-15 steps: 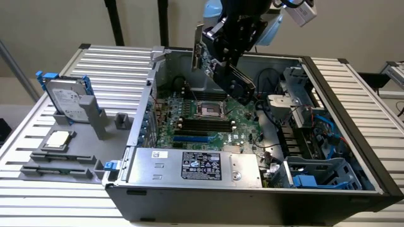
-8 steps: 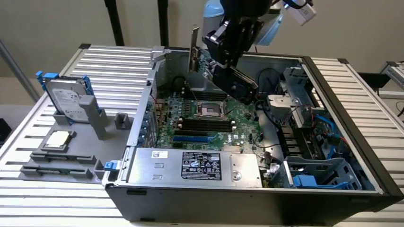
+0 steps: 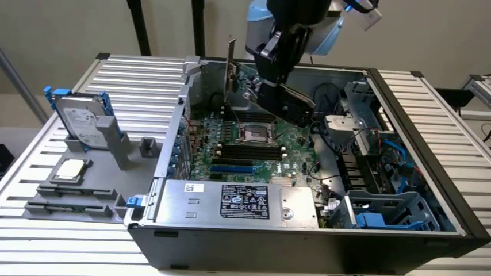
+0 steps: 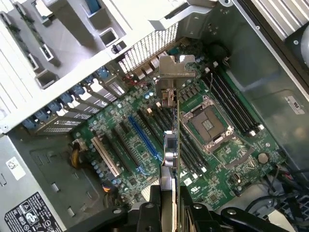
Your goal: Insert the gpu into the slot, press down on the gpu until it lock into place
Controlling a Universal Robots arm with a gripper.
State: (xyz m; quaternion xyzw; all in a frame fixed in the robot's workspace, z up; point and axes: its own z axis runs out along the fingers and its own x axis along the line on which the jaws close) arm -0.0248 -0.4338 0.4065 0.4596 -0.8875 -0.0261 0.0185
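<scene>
My gripper (image 3: 270, 77) is shut on the gpu (image 3: 288, 102), a flat dark card with a metal bracket (image 3: 230, 66) at one end. The card hangs tilted in the air inside the open computer case, above the far part of the green motherboard (image 3: 295, 146). The bright blue slot (image 3: 232, 170) lies lower down on the board's near side, apart from the card. In the wrist view the gpu (image 4: 172, 145) shows edge-on, running from my gripper (image 4: 170, 212) to its bracket (image 4: 176, 67). The blue slot (image 4: 144, 139) lies beside that edge, with nothing in it.
A silver power supply box (image 3: 238, 201) fills the case's near side. The CPU socket (image 3: 256, 133) and black memory slots (image 3: 247, 152) sit between card and slot. Cables and a blue drive cage (image 3: 383, 213) crowd the exterior view's right. A hard drive (image 3: 80, 121) stands outside at the left.
</scene>
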